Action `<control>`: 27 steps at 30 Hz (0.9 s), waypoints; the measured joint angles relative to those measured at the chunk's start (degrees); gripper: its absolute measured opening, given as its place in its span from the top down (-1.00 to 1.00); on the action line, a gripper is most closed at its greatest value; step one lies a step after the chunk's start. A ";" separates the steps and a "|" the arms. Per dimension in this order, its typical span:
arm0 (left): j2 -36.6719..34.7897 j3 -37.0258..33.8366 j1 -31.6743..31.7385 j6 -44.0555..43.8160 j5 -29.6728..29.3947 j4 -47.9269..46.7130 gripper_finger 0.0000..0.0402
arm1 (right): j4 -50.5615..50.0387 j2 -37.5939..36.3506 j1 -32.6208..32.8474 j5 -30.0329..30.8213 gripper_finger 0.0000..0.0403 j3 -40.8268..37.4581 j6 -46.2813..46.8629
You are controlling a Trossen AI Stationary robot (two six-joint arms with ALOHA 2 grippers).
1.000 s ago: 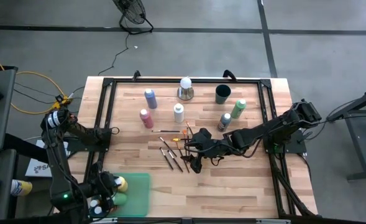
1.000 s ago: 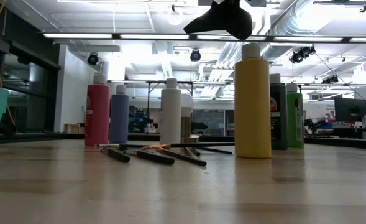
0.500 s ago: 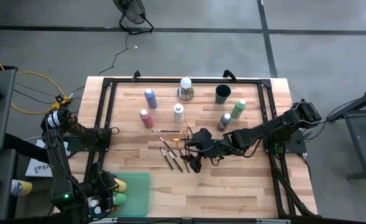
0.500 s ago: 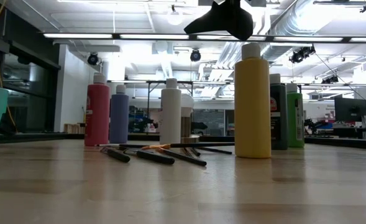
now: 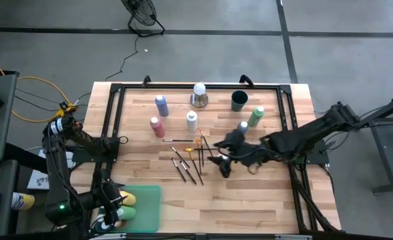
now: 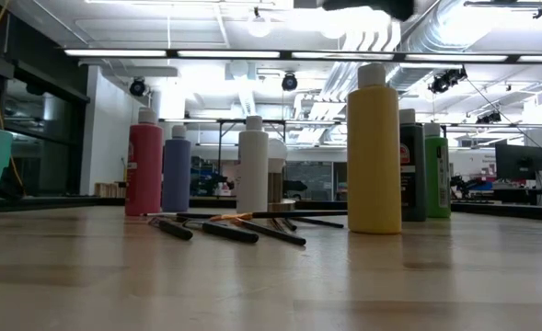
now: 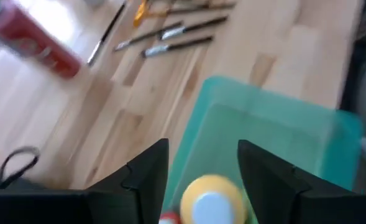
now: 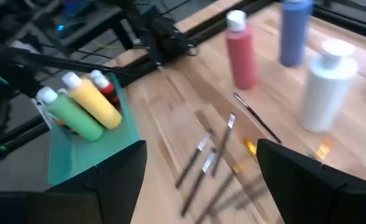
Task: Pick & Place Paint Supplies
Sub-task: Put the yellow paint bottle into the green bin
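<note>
Here the paint supplies split between a teal tray point(image 5: 149, 207) at the table's near left corner and the open wood around the brushes point(image 5: 186, 160) at mid-table. In the tray lie a yellow bottle point(image 5: 128, 198) and a green bottle point(image 5: 127, 213), both pale-capped, with a red-labelled one tucked beside them in the right wrist view. The left gripper point(image 7: 198, 165) hangs just above the yellow bottle, its fingers apart and holding nothing.

The brushes are thin, dark-handled sticks with pale ferrules, lying fanned and partly crossed. Behind them stand a pink bottle point(image 5: 157, 127), a blue-purple bottle point(image 5: 161, 105) and a white bottle point(image 5: 192, 121). To the brushes' right stand a grey-dark bottle point(image 5: 241, 129) and a green bottle point(image 5: 256, 116). The low view shows a tall yellow bottle point(image 6: 374, 152) nearest the camera; the dark bottle behind it has a red label patch, its writing too small to read.

The right gripper point(image 5: 224, 160) hovers just right of the brushes, fingers spread wide and empty.

A white ball on a metal base point(image 5: 199, 95) and a dark green cup point(image 5: 239, 101) stand at the far side of the table, beyond the brushes.
</note>
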 joint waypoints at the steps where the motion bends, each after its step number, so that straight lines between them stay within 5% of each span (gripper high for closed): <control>1: -0.15 0.36 0.00 0.41 -1.44 -0.23 0.07 | -2.96 -1.34 1.18 1.59 -0.48 0.00 1.85; 8: -2.87 0.71 2.88 3.30 -8.20 -0.24 0.07 | -24.70 -3.37 14.09 11.14 -0.48 -0.08 23.18; 12: -3.95 0.71 5.60 7.12 -8.81 -0.19 0.07 | -27.01 -0.38 20.65 11.38 -0.48 -2.96 32.11; 18: -4.01 0.71 8.78 11.91 -8.81 0.30 0.07 | -23.99 6.43 23.45 13.09 -0.48 -6.92 31.19; 27: -4.01 0.71 10.13 11.90 -8.76 3.25 0.07 | -22.18 18.93 18.97 22.36 -0.48 -7.67 29.44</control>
